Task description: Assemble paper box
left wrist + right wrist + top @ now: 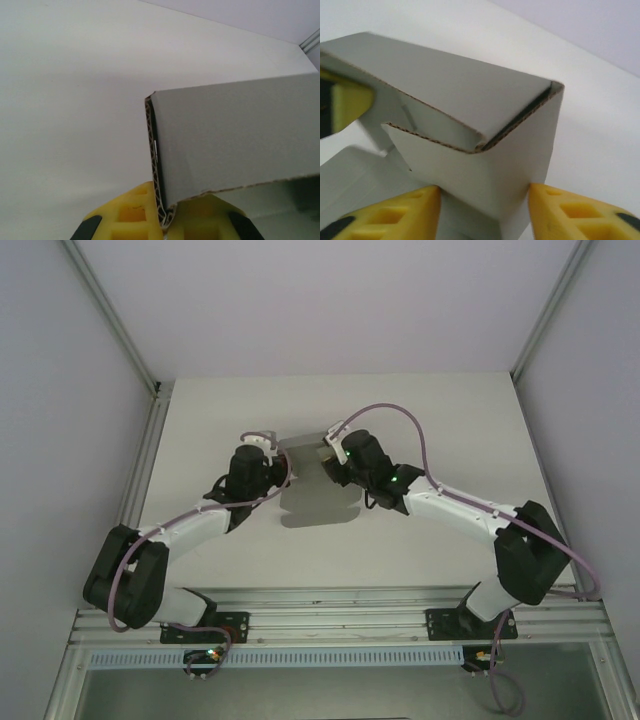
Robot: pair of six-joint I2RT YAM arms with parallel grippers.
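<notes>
One folded edge of the matte grey card paper box (pixel 240 135) sat clenched in my left gripper (pixel 167 220), while my right gripper (pixel 485 200) straddled a corner, grasp impossible to tell.

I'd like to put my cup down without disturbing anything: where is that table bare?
Bare: the far strip of the table behind the paper box, and its right side beyond the right arm. Crowded: the middle, where left gripper and right gripper meet at the box.

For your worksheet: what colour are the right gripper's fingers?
Yellow fingers, clearest in the right wrist view.
</notes>
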